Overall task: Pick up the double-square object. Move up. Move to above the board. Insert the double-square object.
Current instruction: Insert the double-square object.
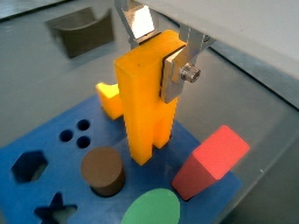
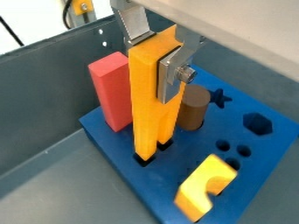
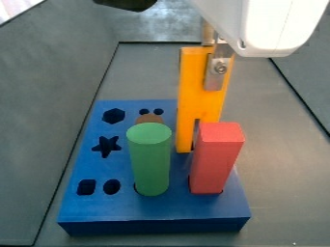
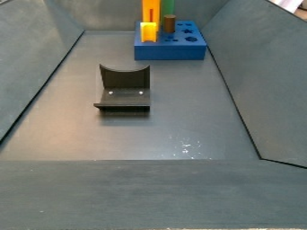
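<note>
Fingers (image 1: 176, 72) of the tool (image 1: 159, 54) press on the upper part of the double-square object (image 1: 146, 96), a tall slim orange bar held upright over the board (image 1: 47, 144). In both wrist views the silver plates clamp the bar's top from two sides, so the tool is closed on it. The bar's lower end meets the blue slab at a dark cut-out in a wrist view (image 2: 152, 101), close to one edge of the board (image 2: 140, 175); how far it has gone in cannot be told.

Other pieces stand in the board. A red block (image 3: 217, 157) rises just beside the bar (image 3: 199, 85) in a side view, and a green cylinder (image 3: 150, 159) stands next to the red block. A brown cylinder (image 1: 103, 170) sits in its hole close to the bar, and a short yellow notched block (image 2: 205, 185) stands near a corner of the slab. Star, hexagon and round holes show dark on the blue surface (image 3: 110, 145).

Well apart from the board (image 4: 180, 48), the fixture (image 4: 122, 88) stands on the grey counter (image 4: 144, 135).
</note>
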### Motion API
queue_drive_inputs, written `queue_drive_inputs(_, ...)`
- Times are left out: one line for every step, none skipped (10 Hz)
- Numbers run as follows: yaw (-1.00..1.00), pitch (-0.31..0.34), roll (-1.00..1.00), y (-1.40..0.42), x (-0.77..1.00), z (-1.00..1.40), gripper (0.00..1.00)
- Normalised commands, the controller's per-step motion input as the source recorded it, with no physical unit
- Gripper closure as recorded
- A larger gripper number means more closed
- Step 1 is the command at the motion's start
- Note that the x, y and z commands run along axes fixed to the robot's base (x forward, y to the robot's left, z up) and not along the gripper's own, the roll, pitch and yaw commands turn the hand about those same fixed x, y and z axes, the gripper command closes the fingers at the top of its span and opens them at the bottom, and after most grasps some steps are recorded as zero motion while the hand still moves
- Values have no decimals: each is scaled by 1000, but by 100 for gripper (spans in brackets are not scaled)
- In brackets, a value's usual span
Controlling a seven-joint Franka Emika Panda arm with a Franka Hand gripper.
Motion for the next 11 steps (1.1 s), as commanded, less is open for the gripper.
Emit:
queue_drive_inputs(-411,-10,4,-91,594,-94,100)
queue_drive_inputs(-351,0,60,-46,423,-74,100)
queue_drive_inputs(-337,51,134,37,229,-114,100)
queue_drive_inputs(-269,99,219,80,0,-131,100)
queue_drive_inputs(-63,34,233,49,-43,-203,100)
queue_drive_inputs(0,-31,283,0,-220,-337,100)
queue_drive_inputs(11,-154,307,0,-206,-454,100)
queue_drive_inputs(29,-214,317,-29,-169,-526,100)
queue_drive_inputs(57,-259,267,-63,-143,-520,100)
queue_drive_inputs(31,-261,259,-89,-111,-523,100)
queue_drive_inputs(0,-187,177,-3,0,-511,100)
